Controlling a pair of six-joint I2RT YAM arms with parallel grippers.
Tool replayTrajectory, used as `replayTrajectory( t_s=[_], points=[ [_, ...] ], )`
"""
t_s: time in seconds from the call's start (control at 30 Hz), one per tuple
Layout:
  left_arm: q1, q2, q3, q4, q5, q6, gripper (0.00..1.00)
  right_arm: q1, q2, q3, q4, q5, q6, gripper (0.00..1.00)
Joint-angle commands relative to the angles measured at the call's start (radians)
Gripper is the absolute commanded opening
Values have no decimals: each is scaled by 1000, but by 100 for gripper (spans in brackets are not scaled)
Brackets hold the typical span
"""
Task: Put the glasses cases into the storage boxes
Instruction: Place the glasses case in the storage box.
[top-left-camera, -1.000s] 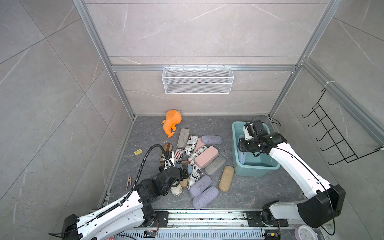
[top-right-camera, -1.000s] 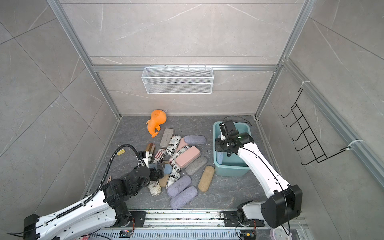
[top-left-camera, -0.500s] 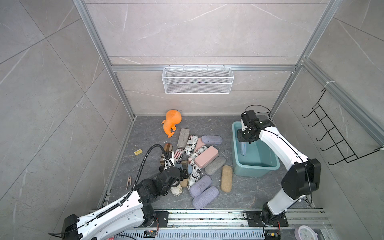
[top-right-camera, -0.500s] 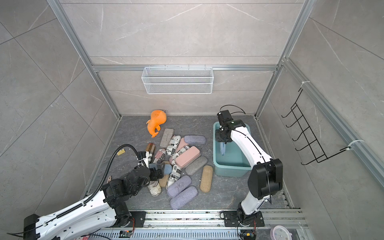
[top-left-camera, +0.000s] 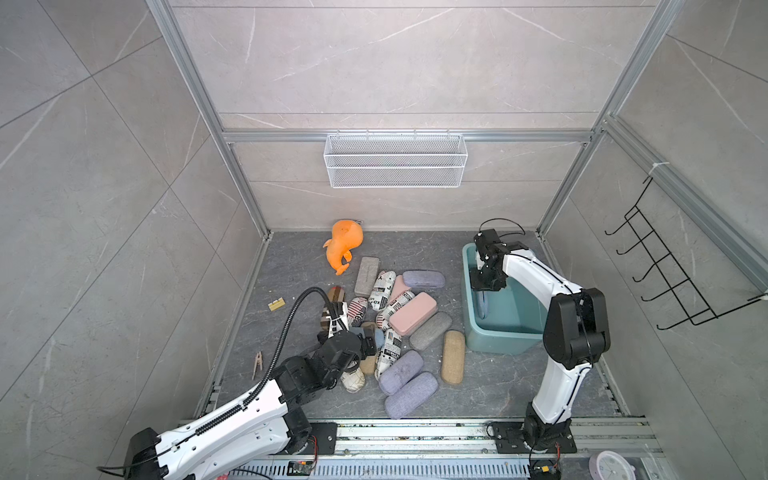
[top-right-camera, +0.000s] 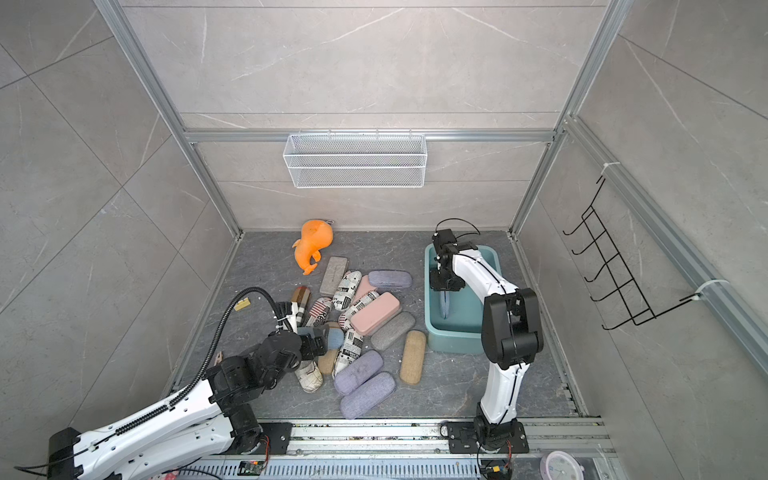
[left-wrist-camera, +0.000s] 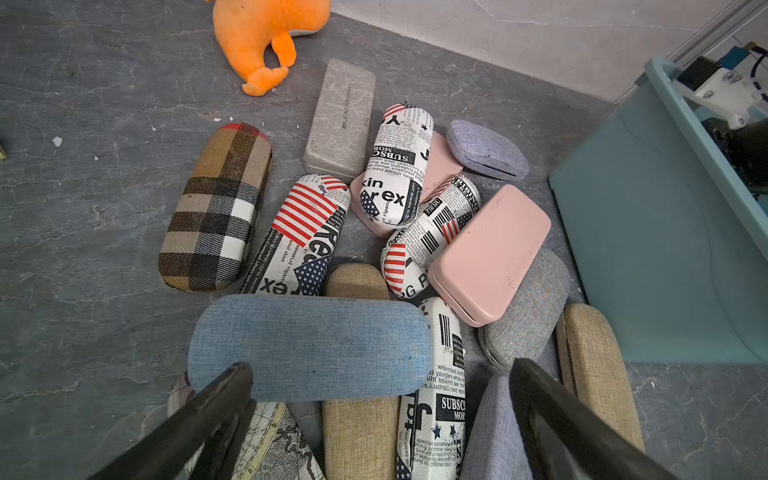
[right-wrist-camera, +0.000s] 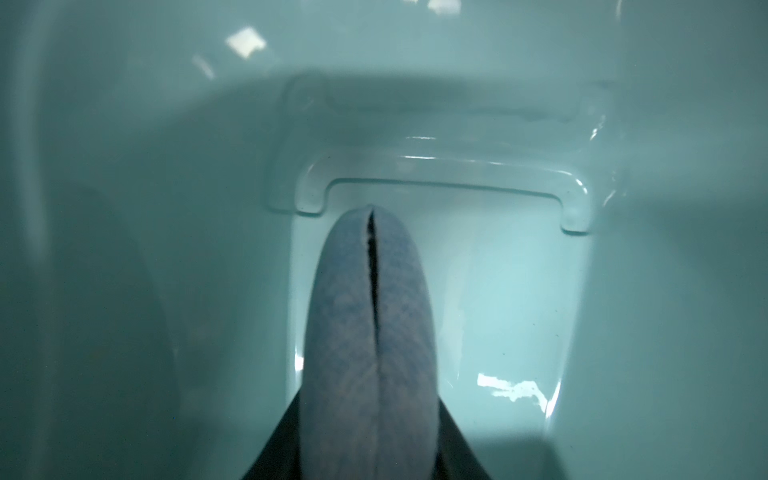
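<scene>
Blue case (right-wrist-camera: 370, 324) on edge inside teal tub (top-left-camera: 494, 345), R gripper (right-wrist-camera: 370, 436) clamped on it. Other cases (top-left-camera: 413, 318) piled on floor beside tub. L gripper (left-wrist-camera: 382, 368) wide open over denim-blue case (left-wrist-camera: 307, 345) in pile; contact unclear.

The held case (right-wrist-camera: 370, 332) runs off the right wrist view and covers most of the right gripper (right-wrist-camera: 370, 397); in the left wrist view the left gripper (left-wrist-camera: 380, 368) and plush (left-wrist-camera: 266, 33) are cropped, and a blue case (left-wrist-camera: 307, 345) half hides a tan case (left-wrist-camera: 357, 436) and a map-print case (left-wrist-camera: 278, 449); a yellow bit (top-left-camera: 276, 304) is too small to tell
</scene>
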Motion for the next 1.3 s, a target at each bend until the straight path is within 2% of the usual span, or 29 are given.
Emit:
replayTrajectory(
  t_s=[0.0,0.1,0.2,0.37,0.53,0.8,1.03,1.17,1.27],
  points=[
    [6,-6,25,-9,1,-12,98,-1,12,3,27,-23,-15,37],
    [6,-13,23,-14,1,-19,98,-2,19,1,27,-25,-19,43],
    [7,-13,25,-16,2,-21,99,-4,11,-11,36,-43,-18,45],
    [8,-24,50,-66,-1,-20,98,-6,-17,-13,17,-38,-14,53],
    [7,-76,47,-100,-34,-6,99,-6,-137,-28,-6,0,-2,62],
    [13,-60,81,-134,-63,32,99,18,-343,-63,-45,32,32,64],
    [83,45,99,-103,63,51,98,116,-514,-149,-50,50,67,60],
    [109,125,108,-79,86,70,98,187,-583,-188,-45,80,63,60],
    [160,208,140,-58,200,105,98,197,-627,-214,-34,71,84,60]
  ],
)
